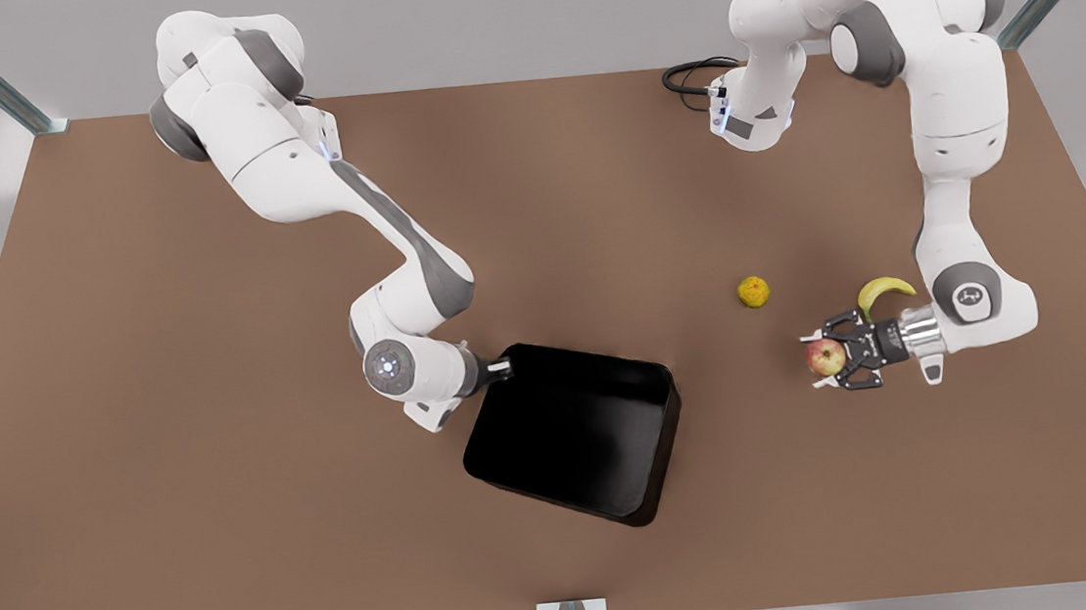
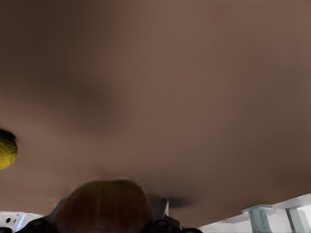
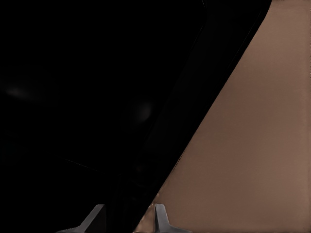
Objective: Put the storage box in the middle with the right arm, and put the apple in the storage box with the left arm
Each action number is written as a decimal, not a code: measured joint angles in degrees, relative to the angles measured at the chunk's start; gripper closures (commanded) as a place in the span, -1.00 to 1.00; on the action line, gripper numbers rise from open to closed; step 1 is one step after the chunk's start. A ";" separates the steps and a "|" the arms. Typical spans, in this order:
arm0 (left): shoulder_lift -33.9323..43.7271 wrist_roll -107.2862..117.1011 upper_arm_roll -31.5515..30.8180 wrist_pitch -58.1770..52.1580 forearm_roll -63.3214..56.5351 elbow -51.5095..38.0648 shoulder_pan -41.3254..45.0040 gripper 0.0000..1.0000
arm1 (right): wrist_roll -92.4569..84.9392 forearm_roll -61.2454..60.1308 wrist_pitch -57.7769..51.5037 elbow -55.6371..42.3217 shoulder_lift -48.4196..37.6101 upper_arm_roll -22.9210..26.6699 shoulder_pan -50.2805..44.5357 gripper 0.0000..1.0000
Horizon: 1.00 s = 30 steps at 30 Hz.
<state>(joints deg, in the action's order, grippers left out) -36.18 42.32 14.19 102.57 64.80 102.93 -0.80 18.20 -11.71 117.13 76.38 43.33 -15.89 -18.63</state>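
Note:
The black glossy storage box point(image 1: 574, 430) lies askew on the brown table, a little toward the front view's right of centre. My right gripper point(image 1: 501, 367) pinches the box's corner wall nearest it; in the right wrist view its fingertips point(image 3: 160, 219) straddle the dark wall of the storage box point(image 3: 97, 111). At the front view's right, my left gripper point(image 1: 816, 361) is shut on the red-yellow apple point(image 1: 825, 356). The apple point(image 2: 104, 206) sits between the finger pads in the left wrist view. Whether it touches the table I cannot tell.
A small orange-yellow fruit point(image 1: 753, 291) lies between the box and the apple, also seen as the orange-yellow fruit point(image 2: 6, 149). A yellow banana point(image 1: 884, 291) lies right behind the left gripper. A black cable point(image 1: 692, 76) coils at the table's back edge.

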 measured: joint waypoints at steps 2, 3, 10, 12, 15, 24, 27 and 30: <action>1.73 4.34 -4.54 1.00 -3.20 -2.47 -0.01 -0.06 | -0.18 -0.24 -0.71 -1.46 0.04 -0.18 -0.01 -1.00; 1.90 4.51 -5.18 1.08 -4.35 -2.90 -0.07 -0.06 | -0.46 -0.30 -1.24 -3.54 0.12 -0.27 0.20 -1.00; 1.48 15.56 -12.40 10.44 -7.81 -7.95 0.15 -0.06 | -26.55 16.54 -34.45 -17.41 -8.19 4.57 10.34 -1.00; 1.23 21.65 -16.42 17.16 -8.14 -9.65 0.28 -0.06 | -26.64 20.69 -41.59 -17.23 -13.47 4.66 15.09 -1.00; 0.60 31.00 -21.73 25.25 -8.24 -12.60 0.76 -0.06 | -26.85 23.48 -46.53 -15.99 -21.16 4.91 18.37 -1.00; -6.16 47.00 -34.09 54.14 -9.06 -16.35 6.96 -0.06 | -18.99 13.02 -26.60 23.81 -55.37 22.14 9.85 -1.00; -10.87 59.12 -35.99 57.74 -13.58 -21.44 8.49 -0.07 | -19.16 13.10 -26.36 24.51 -55.12 21.48 9.86 -1.00; -13.54 67.56 -37.12 58.10 -22.86 -24.51 8.95 -1.00 | -19.08 13.38 -26.16 26.44 -55.29 20.12 9.76 -1.00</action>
<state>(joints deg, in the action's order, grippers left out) -49.72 109.88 -22.93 160.67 41.94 78.42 8.15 -0.88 1.67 90.97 102.82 -11.95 4.23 -8.87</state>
